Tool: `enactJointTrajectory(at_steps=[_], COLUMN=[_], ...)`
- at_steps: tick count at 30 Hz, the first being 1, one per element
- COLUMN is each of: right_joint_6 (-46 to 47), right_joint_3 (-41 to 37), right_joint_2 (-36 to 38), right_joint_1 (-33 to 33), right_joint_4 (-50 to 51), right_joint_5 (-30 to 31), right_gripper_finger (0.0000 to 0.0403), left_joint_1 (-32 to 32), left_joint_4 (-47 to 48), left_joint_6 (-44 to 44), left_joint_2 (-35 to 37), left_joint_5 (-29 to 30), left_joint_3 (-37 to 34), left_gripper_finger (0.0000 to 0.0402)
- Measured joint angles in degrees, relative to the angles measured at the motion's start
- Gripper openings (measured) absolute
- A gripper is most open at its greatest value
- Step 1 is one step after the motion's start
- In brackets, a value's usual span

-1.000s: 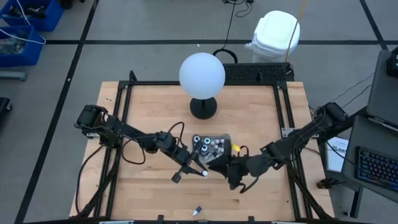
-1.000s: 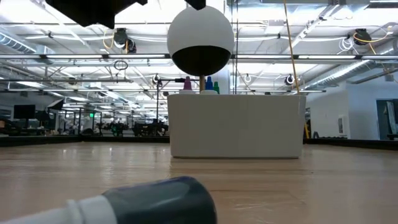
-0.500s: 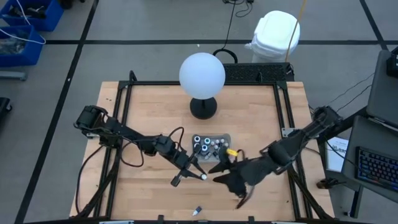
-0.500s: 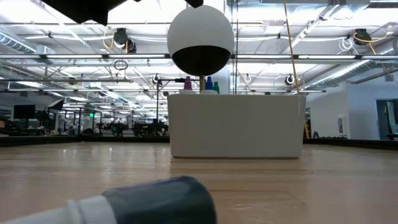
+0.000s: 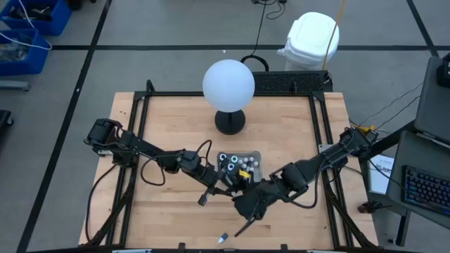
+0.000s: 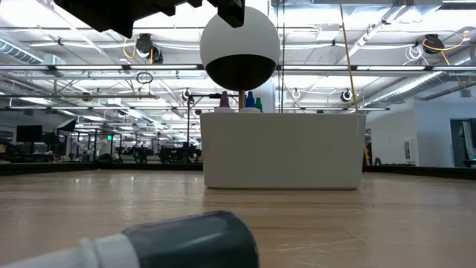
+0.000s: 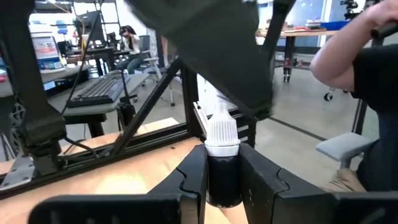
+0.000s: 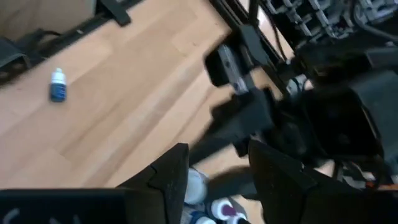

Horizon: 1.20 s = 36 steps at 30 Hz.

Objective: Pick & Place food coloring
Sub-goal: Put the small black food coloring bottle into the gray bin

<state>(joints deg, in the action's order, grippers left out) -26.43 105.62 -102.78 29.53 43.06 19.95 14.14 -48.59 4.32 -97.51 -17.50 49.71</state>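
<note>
1. We look down on a wooden table [image 5: 295, 133] where a white globe lamp [image 5: 228, 84] stands on its black base, well beyond both grippers.
2. A white bin [image 5: 254, 156] lies just beyond the fingers of both arms; we see several small white-topped food coloring bottles [image 5: 242, 163] standing in it, dark round ones among them.
3. The left gripper [image 7: 222, 177] pinches one dark food coloring bottle [image 7: 222, 171] upright between its fingers [image 7: 193, 174], white cap above them.
4. The right gripper [image 8: 214, 165] hangs close beside the left, its fingers [image 8: 171, 168] parted with nothing between them; bottle tops show just under them.
5. One blue stray bottle [image 5: 223, 239] lies on its side near the table's front edge, well apart from either gripper.
</note>
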Motion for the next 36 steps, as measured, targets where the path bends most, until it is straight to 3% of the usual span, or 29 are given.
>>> enactJointTrajectory(at_steps=[30, 36], right_joint_6=[4.6, 3.9], right_joint_3=[0.5, 0.5], right_joint_2=[-2.2, -2.2], right_joint_1=[-3.7, -3.6], right_joint_4=[6.6, 5.7], right_joint_5=[-9.8, -9.8], right_gripper_finger=[0.0159, 0.0136], left_joint_1=[0.1, 0.2], left_joint_4=[1.6, 1.9], left_joint_6=[2.0, 2.2], left_joint_2=[0.0, 0.0], left_joint_5=[0.3, 1.0], left_joint_3=[-0.2, -0.1], left_gripper_finger=[0.007, 0.007])
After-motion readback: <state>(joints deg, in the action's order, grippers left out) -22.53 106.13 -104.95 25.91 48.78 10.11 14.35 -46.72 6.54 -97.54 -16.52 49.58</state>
